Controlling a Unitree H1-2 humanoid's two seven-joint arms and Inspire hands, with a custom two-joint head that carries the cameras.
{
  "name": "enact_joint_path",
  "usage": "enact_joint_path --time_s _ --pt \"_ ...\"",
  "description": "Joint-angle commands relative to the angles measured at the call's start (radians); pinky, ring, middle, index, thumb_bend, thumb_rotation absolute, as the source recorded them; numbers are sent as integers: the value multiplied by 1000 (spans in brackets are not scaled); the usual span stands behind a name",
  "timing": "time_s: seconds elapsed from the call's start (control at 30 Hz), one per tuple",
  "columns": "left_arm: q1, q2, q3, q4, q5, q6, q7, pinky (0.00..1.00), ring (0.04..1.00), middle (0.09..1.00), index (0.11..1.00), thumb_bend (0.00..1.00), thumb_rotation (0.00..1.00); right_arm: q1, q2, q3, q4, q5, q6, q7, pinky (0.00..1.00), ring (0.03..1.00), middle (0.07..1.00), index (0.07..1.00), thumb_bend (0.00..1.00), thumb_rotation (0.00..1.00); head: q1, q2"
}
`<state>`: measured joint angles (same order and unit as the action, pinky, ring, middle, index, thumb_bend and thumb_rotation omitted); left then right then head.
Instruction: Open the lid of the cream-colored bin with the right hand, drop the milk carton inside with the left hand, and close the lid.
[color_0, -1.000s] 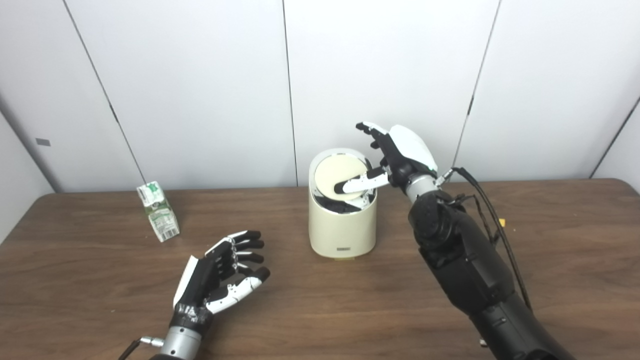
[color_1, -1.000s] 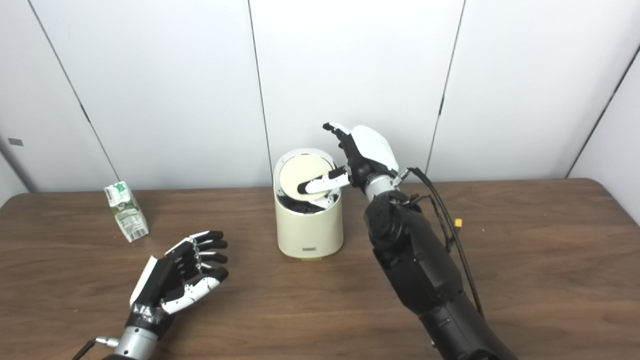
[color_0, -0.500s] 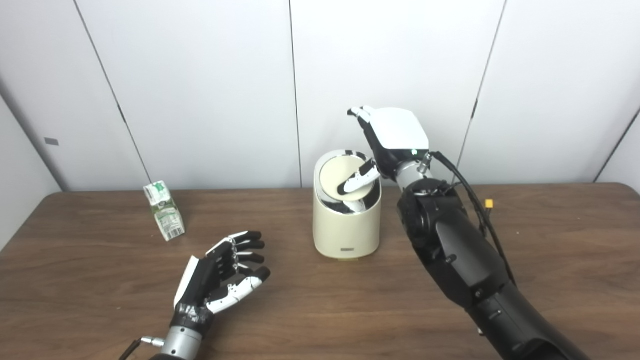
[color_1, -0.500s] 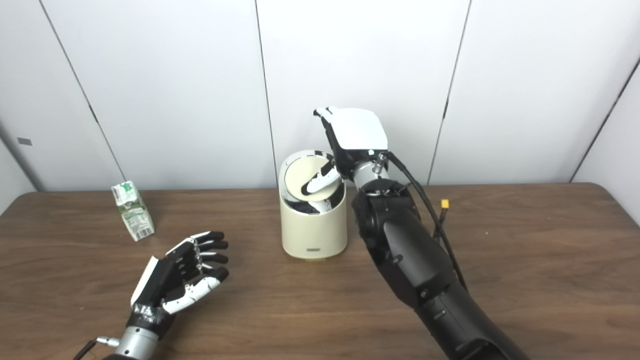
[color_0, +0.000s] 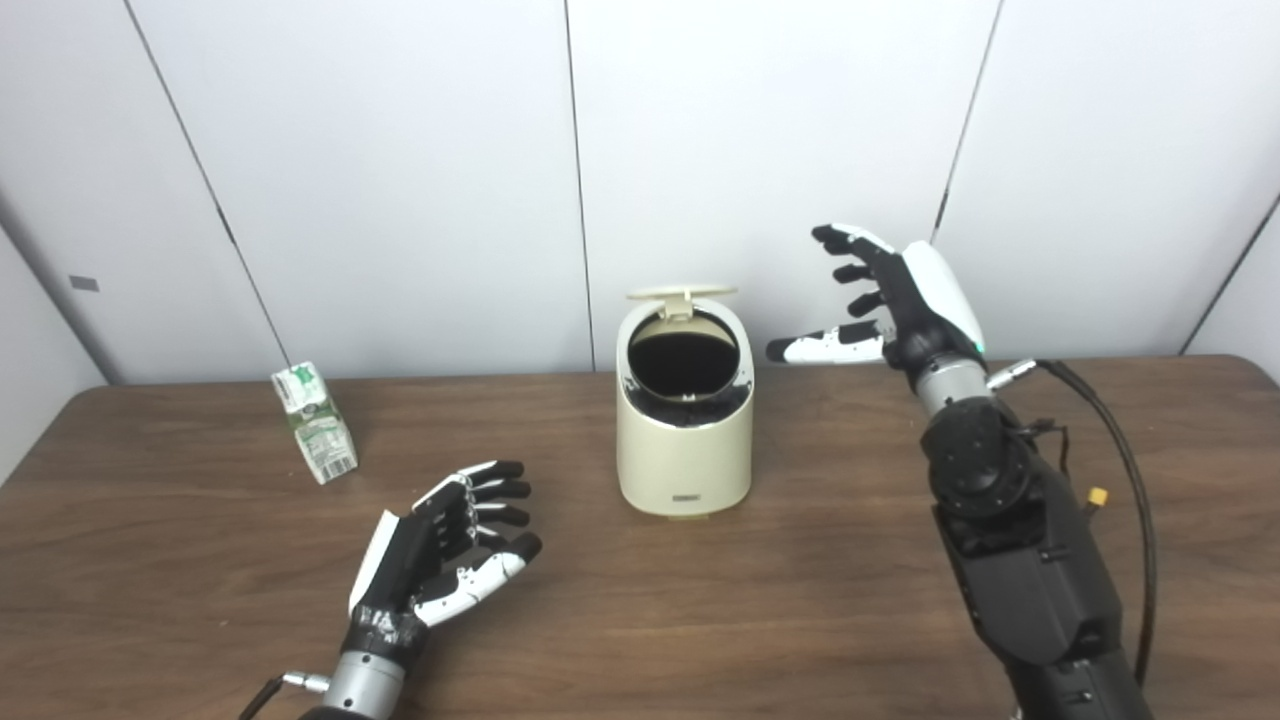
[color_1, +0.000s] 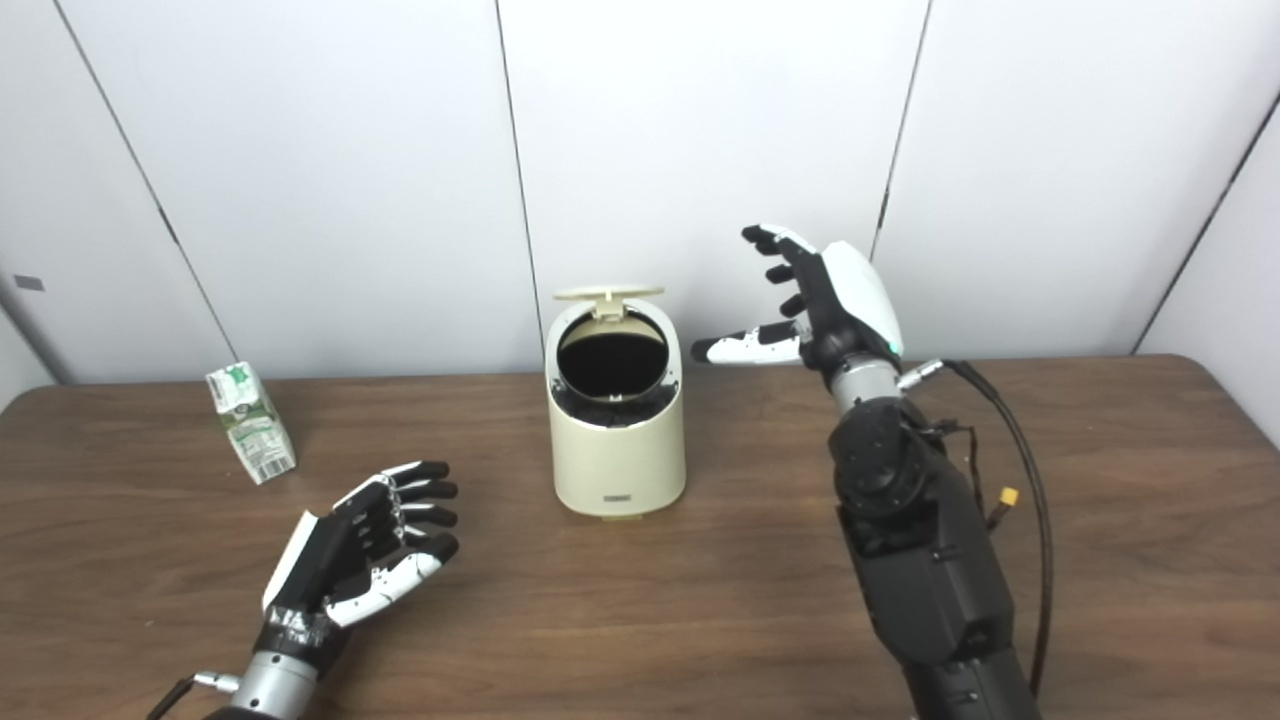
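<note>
Two robot hands share a brown wood-grain bench (color_0: 640, 620) in the left eye view. A cream-colored bin (color_0: 684, 450) stands near the middle, its lid (color_0: 681, 293) swung up at the back so the dark inside is open from above. The right hand (color_0: 895, 300) hangs raised just right of the bin, apart from it, fingers (color_0: 838, 238) spread wide and holding nothing; it seems placed aside so the opening is free. The left hand (color_0: 440, 550) sits low in front and left of the bin, palm turned inward, fingers loosely spread and empty. The milk carton (color_0: 315, 423), green and white, stands tilted at the far left, well apart from both hands; the left hand likely must reach it next.

In the right eye view, the same layout shows from slightly further right. The bin's open mouth faces the camera, the lid a thin flat edge above it. A black cable (color_1: 1010, 470) loops beside the right forearm. Behind the bench rise plain white wall panels (color_1: 340, 180) with thin dark seams; the room looks otherwise bare.
</note>
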<state>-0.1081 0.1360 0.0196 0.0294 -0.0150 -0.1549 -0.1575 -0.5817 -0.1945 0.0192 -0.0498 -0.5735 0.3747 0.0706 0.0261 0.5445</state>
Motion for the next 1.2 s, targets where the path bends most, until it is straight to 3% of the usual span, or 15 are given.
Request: enact_joint_path --time_s 0.0,0.1,0.23,0.33,0.5,0.7,0.9,1.03,1.17 --pt "-26 7 4 -37 -5 -24 9 487 641 724 779 683 279 10 -3 -21 -52 56 -52 -19 627 789 866 841 779 248 -1 0" --pt "-26 9 3 -33 -4 -28 8 488 643 727 780 680 276 65 -8 -37 -63 123 -94 -20 663 807 869 858 758 260 -3 0" --pt "-25 10 3 -33 -3 -28 8 485 640 725 779 680 276 135 -16 -45 -40 204 -198 -34 660 819 876 868 779 262 -3 0" --pt "-26 10 3 -32 -2 -28 9 485 641 726 781 678 275 185 -18 -36 -37 216 -238 -45 660 820 869 863 780 254 -1 -1" --pt "-25 8 3 -33 -4 -26 10 487 641 727 781 673 266 257 -15 -17 -72 220 -207 -24 675 811 860 863 780 312 1 -3" --pt "-25 8 2 -26 -1 -37 10 492 644 727 781 673 278 310 -8 -8 -80 249 -249 -32 657 794 873 875 771 245 34 -18" --pt "-22 -11 -13 -10 7 -54 12 491 641 728 770 675 268 342 -17 -17 -56 270 -291 -45 681 798 862 870 785 197 159 -67" --pt "-29 -36 -29 37 12 -94 19 490 632 723 767 709 268 362 -32 -38 -36 333 -326 -24 722 836 888 890 753 116 300 -130" --pt "-26 -60 -46 56 16 -96 24 518 641 734 779 721 252 378 -37 -47 -65 357 -279 -13 732 845 894 890 730 70 398 -192"
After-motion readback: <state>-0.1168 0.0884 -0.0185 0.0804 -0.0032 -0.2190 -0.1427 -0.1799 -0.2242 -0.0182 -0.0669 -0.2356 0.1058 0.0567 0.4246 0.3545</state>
